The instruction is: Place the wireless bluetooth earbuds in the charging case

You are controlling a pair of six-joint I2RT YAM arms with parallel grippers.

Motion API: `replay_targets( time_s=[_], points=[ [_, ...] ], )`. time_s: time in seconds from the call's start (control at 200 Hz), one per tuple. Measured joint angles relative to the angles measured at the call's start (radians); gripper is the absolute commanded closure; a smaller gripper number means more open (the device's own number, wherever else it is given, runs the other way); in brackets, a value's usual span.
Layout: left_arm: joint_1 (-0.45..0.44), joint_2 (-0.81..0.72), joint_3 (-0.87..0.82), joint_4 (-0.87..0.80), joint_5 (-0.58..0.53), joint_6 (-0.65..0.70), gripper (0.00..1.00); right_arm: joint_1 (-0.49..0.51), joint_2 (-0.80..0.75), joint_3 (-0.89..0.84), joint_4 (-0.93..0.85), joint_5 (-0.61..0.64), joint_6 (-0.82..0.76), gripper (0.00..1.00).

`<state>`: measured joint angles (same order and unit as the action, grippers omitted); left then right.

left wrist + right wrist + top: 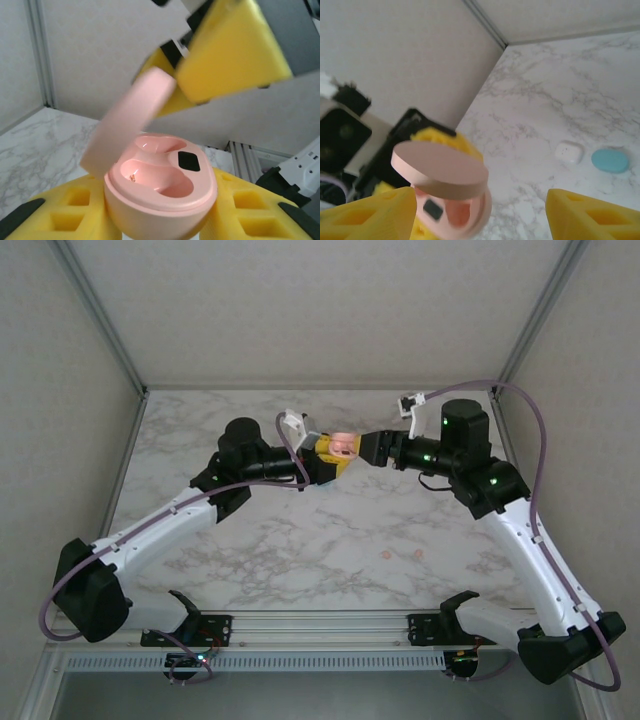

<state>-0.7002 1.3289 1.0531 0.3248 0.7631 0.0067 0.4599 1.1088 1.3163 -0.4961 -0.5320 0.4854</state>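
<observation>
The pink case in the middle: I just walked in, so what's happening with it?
The left gripper holds the pink charging case, lid up, both wells empty. The right gripper hangs open right by the lid. Two pink earbuds lie on the table nearer the arm bases, not yet inserted. A white case and a teal case lie further off.

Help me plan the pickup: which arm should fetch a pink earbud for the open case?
Right: the right gripper is open, the pink earbuds lie on its side; the left gripper holds the pink case.
</observation>
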Motion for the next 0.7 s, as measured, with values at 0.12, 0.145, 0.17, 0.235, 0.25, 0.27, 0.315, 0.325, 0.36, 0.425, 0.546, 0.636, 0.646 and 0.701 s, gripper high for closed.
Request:
replay_targets(
  time_s=[0.12, 0.145, 0.17, 0.235, 0.25, 0.27, 0.315, 0.325, 0.36, 0.425, 0.546, 0.636, 0.646, 0.701],
  points=[
    [-0.001, -0.016, 0.000, -0.009, 0.009, 0.005, 0.84, 0.000, 0.028, 0.022, 0.000, 0.043, 0.033, 0.29],
    [-0.001, -0.017, 0.000, -0.009, 0.008, 0.005, 0.84, 0.000, 0.035, 0.026, -0.003, 0.045, 0.037, 0.29],
    [-0.001, -0.018, 0.000, -0.010, 0.004, 0.005, 0.84, 0.000, 0.041, 0.028, -0.003, 0.045, 0.044, 0.28],
    [-0.001, -0.018, 0.000, -0.012, -0.009, 0.006, 0.83, 0.000, 0.045, 0.029, -0.003, 0.042, 0.061, 0.25],
    [-0.001, -0.018, 0.000, -0.012, -0.011, 0.006, 0.83, 0.000, 0.044, 0.029, -0.003, 0.042, 0.062, 0.25],
    [-0.001, -0.018, 0.000, -0.011, -0.015, 0.006, 0.83, 0.000, 0.044, 0.029, -0.003, 0.042, 0.069, 0.24],
    [-0.001, -0.021, -0.002, -0.011, -0.023, 0.009, 0.83, 0.000, 0.042, 0.029, -0.003, 0.039, 0.080, 0.23],
    [-0.001, -0.021, -0.002, -0.011, -0.025, 0.009, 0.83, 0.000, 0.041, 0.029, -0.003, 0.039, 0.081, 0.22],
    [-0.002, -0.025, -0.005, -0.011, -0.033, 0.009, 0.83, 0.000, 0.037, 0.029, -0.002, 0.039, 0.087, 0.20],
    [-0.002, -0.034, -0.014, -0.010, -0.045, 0.009, 0.82, 0.000, 0.013, 0.029, -0.008, 0.061, 0.096, 0.19],
    [-0.001, -0.040, -0.031, -0.007, -0.067, 0.009, 0.82, 0.000, -0.074, 0.029, -0.049, 0.148, 0.100, 0.20],
    [-0.002, -0.041, -0.042, -0.004, -0.082, 0.009, 0.82, -0.004, -0.151, 0.029, -0.114, 0.265, 0.105, 0.27],
    [-0.002, -0.041, -0.043, -0.005, -0.084, 0.009, 0.82, -0.005, -0.154, 0.029, -0.121, 0.275, 0.104, 0.28],
    [-0.001, -0.042, -0.050, -0.003, -0.092, 0.008, 0.82, -0.014, -0.192, 0.027, -0.187, 0.375, 0.119, 0.38]
  ],
)
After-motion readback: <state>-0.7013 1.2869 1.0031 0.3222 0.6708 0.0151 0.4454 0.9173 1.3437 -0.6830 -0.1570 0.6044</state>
